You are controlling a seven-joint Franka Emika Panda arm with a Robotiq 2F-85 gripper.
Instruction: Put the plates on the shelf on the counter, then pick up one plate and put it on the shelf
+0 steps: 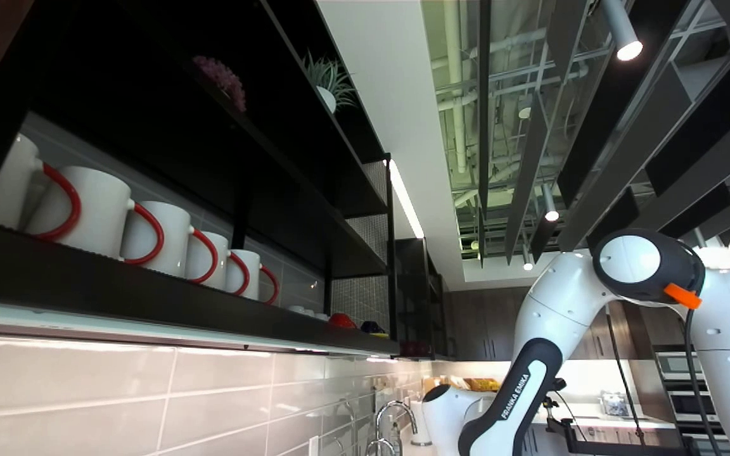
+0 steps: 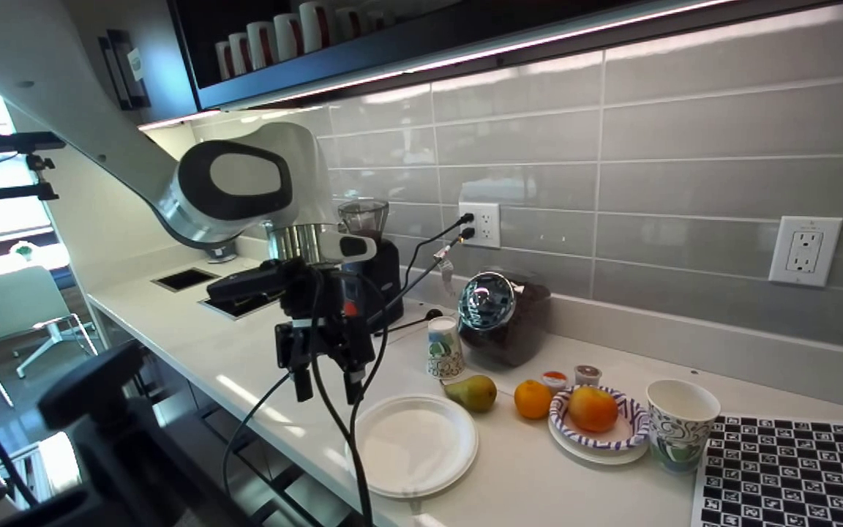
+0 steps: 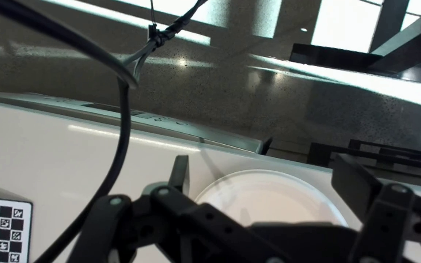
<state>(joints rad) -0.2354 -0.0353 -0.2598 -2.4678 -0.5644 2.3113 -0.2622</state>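
Plate [image 2: 413,445] — round, no long axis — flat on counter [image 2: 538,484], below wide-spread, empty claw [image 2: 329,391] and apart from it; shows within its gap in wrist view.

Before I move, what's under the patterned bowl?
A white plate, only part of its rim showing. The patterned bowl covers its middle; anything between them is hidden.

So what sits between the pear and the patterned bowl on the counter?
An orange sits between the pear and the patterned bowl; a small red-topped cup stands just behind the orange. This shows in an exterior view.
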